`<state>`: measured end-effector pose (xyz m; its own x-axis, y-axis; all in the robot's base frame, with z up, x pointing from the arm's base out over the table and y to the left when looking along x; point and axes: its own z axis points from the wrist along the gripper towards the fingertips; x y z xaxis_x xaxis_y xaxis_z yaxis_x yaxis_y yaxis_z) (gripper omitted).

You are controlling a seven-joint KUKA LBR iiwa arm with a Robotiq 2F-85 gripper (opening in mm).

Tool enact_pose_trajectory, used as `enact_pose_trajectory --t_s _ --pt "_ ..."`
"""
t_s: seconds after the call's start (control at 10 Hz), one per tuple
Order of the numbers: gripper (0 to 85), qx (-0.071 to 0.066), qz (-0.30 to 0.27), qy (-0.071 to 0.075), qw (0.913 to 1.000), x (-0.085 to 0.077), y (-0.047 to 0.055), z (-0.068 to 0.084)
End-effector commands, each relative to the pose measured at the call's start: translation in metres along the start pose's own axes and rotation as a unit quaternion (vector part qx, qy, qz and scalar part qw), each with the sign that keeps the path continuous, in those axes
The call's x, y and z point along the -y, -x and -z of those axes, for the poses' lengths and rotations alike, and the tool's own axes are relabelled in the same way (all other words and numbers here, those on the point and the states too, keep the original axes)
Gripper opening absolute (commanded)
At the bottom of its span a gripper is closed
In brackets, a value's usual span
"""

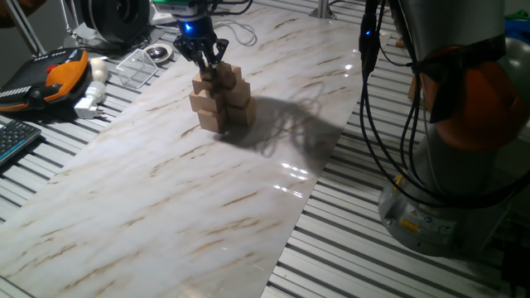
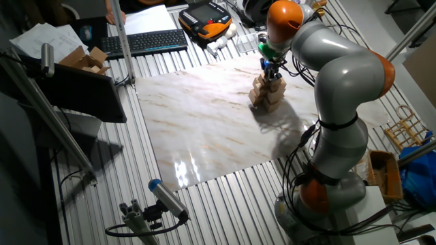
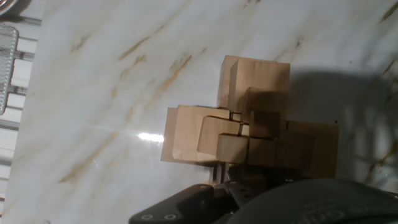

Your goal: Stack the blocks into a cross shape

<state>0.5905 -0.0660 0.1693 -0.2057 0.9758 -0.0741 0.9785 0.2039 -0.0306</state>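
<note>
The cross shape (image 1: 219, 101) is a tiered pile of light-tan wooden cubes on the marble board (image 1: 166, 207), also seen as the pile (image 2: 266, 93). My gripper (image 1: 205, 63) hangs right over its top, fingers spread a little to either side of the uppermost small blocks (image 1: 224, 76). In the hand view I look straight down on the pile (image 3: 205, 137), with small blocks (image 3: 266, 118) on its upper tiers and the gripper's dark body along the bottom edge. A block sits between the fingertips. From the other side, the gripper (image 2: 271, 70) touches the pile's top.
An orange-and-black pendant (image 1: 62, 76), white plugs (image 1: 93, 89), a clear plastic tray (image 1: 139, 64) and a keyboard (image 1: 12, 141) lie left of the board. The arm's base (image 1: 464, 165) and hanging cables (image 1: 373, 124) stand to the right. The board rests on a ribbed metal table (image 1: 397, 265).
</note>
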Motion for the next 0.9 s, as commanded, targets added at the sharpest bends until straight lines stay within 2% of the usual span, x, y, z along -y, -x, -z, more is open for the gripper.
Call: enact_pose_trajectory --t_s 0.0,0.2,0.3,0.7,0.8 --pt "0.0 0.004 0.001 -0.001 1.0 -0.0001 -0.0005 -0.0003" --pt "0.0 0.006 0.001 -0.001 1.0 -0.0006 -0.0009 -0.001" --pt "17.0 0.008 0.001 -0.002 1.0 -0.0007 -0.001 -0.0011" --pt "17.0 0.011 0.001 -0.002 0.9999 -0.0012 -0.0008 -0.0012" --pt "34.0 0.012 0.002 -0.002 0.9999 -0.0013 -0.0008 -0.0012"
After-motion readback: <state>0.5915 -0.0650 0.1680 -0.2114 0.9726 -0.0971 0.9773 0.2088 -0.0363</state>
